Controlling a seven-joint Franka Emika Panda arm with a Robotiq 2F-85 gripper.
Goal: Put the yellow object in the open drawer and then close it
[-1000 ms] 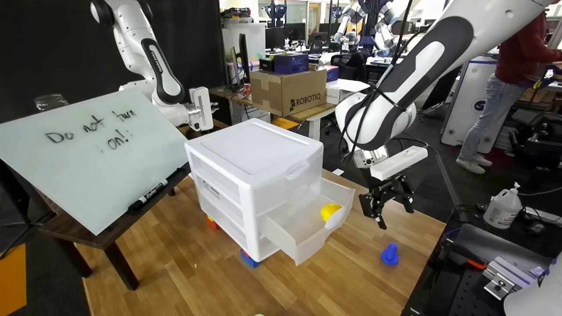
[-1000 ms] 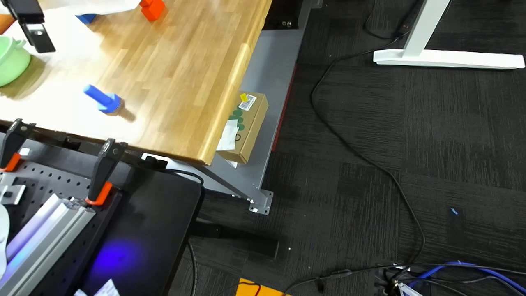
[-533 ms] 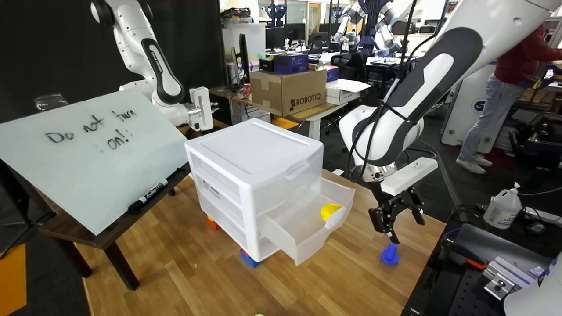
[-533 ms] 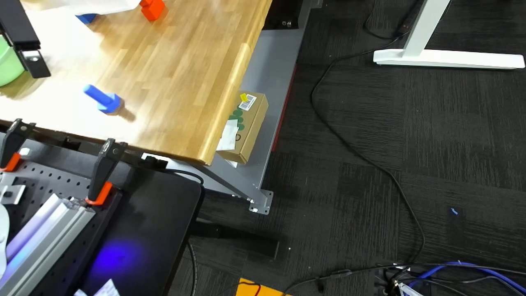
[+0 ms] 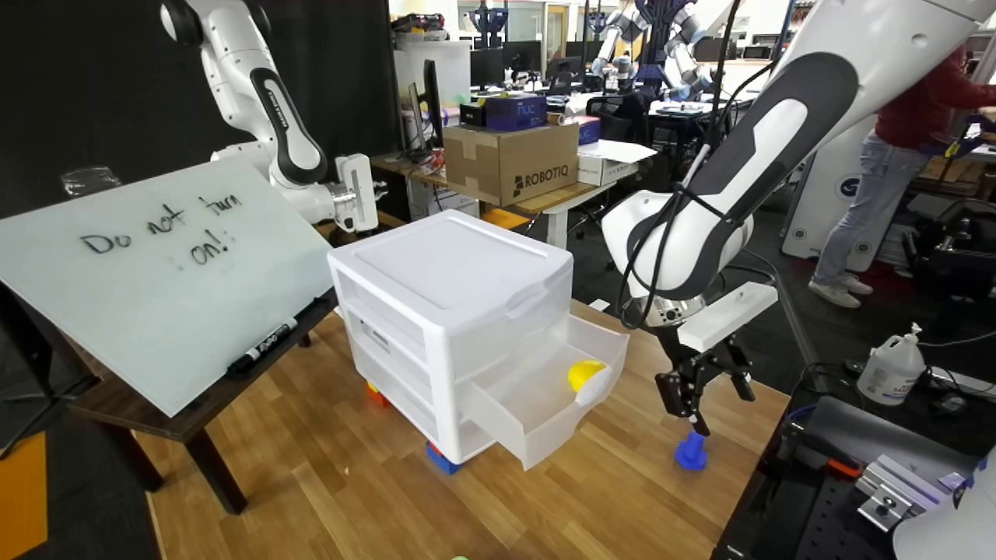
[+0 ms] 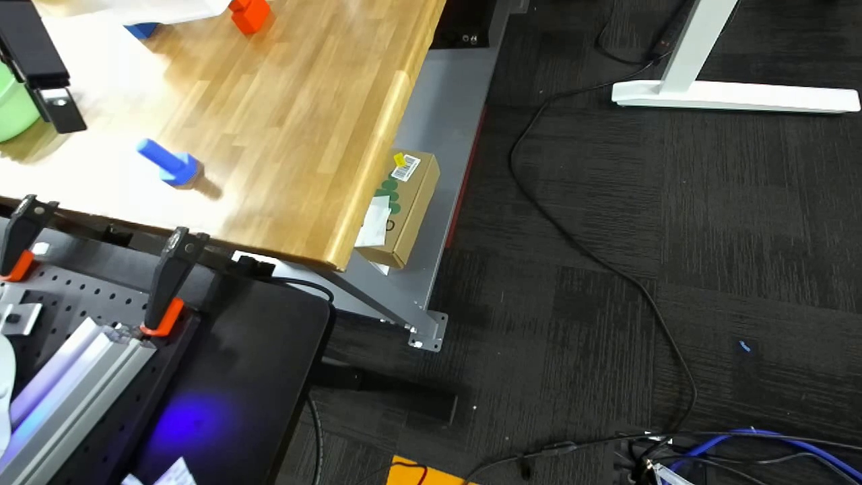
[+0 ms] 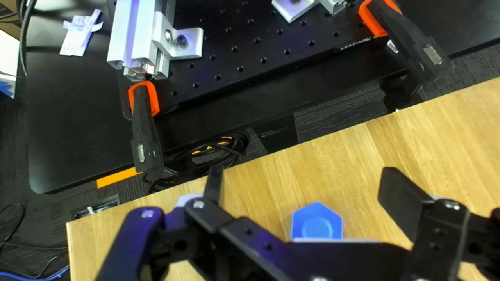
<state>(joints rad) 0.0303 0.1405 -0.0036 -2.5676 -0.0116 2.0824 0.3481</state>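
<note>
The small rounded yellow object (image 5: 585,375) lies inside the open drawer (image 5: 546,439), near its front. This is the lowest drawer of the white three-drawer unit (image 5: 459,264), and it is pulled out. The yellow object is out of view in the wrist view. My gripper (image 5: 725,411) is open and empty, to the right of the drawer. In the wrist view the gripper (image 7: 302,181) has its fingers wide apart, with a blue object (image 7: 317,218) below and between them. In an exterior view only part of the gripper shows at the left edge.
The blue bolt-shaped object (image 5: 690,453) stands upright on the wooden table; it also shows in an exterior view (image 6: 172,165). A green bowl (image 6: 15,104) is at the left edge there. Black clamps (image 7: 144,132) and a black bench border the table. A whiteboard (image 5: 171,264) stands left.
My gripper has moved down and to the right, away from the drawer and to just above the blue object. Most of this came in the first half second. Drawer and yellow object have not moved.
</note>
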